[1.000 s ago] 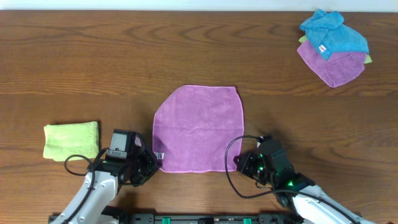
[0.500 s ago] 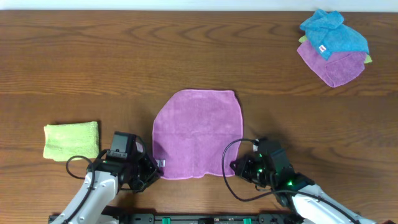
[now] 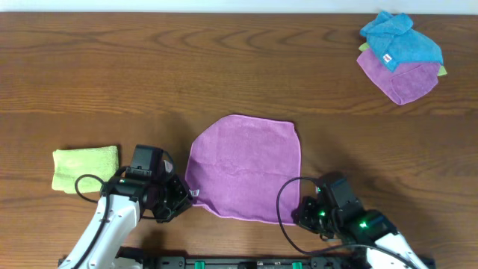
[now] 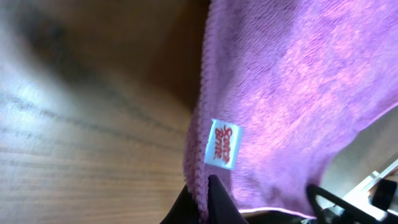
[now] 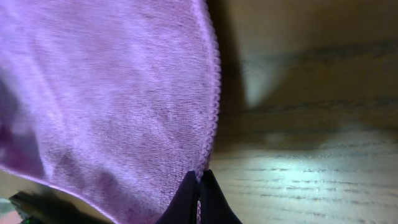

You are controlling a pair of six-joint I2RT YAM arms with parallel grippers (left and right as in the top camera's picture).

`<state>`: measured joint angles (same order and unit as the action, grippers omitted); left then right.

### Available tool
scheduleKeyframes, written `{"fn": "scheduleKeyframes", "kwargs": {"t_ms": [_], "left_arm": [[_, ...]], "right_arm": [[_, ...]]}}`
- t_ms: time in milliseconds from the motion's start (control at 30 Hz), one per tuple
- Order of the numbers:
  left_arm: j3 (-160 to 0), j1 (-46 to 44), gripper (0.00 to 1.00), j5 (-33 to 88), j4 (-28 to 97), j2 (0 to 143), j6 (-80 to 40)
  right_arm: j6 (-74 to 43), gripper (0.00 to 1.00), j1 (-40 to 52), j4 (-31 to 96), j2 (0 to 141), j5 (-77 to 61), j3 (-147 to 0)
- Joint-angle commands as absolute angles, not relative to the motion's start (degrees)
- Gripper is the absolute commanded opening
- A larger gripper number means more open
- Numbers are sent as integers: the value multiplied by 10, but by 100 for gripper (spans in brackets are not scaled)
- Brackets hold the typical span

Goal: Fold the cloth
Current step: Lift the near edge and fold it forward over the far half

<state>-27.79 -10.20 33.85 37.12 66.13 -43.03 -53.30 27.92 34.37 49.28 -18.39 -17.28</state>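
The cloth (image 3: 243, 168) lies spread at the middle of the table (image 3: 112, 90), toward the front, its near edge held up off the wood. The left gripper (image 3: 183, 196) is pinched tight on the near-left corner, just below a small white tag (image 4: 222, 144) with red lettering. The right gripper (image 3: 297, 213) is clamped on the near-right corner, at the hem. A folded green cloth (image 3: 84, 167) sits near the left gripper, not touching it. Far right, a blue cloth (image 3: 396, 39) lies on another purple one (image 3: 403, 81).
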Motion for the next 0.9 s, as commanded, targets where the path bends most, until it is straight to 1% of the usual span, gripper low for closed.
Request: {"fn": "scheduleKeyframes", "kwargs": {"t_ms": [0,267,533,700,867], "left_arm": [[-287,-103,6,328,397,662,-417],[-287,-103,6,351,433,658,-420],[-294,-103,6,355,431,627,-465],[-337,-103,6,353,437,621,-481],[-397,-103,6,309,445,621,-485]], "right_arm": [[-504,1,277,371,484,-163,-206],[-501,1,277,402,484,-163,-256],[-502,1,277,402,484,-150,-291],[-517,1,277,403,484,-141,-297],[-518,1,276,402,487,-79,-320]]}}
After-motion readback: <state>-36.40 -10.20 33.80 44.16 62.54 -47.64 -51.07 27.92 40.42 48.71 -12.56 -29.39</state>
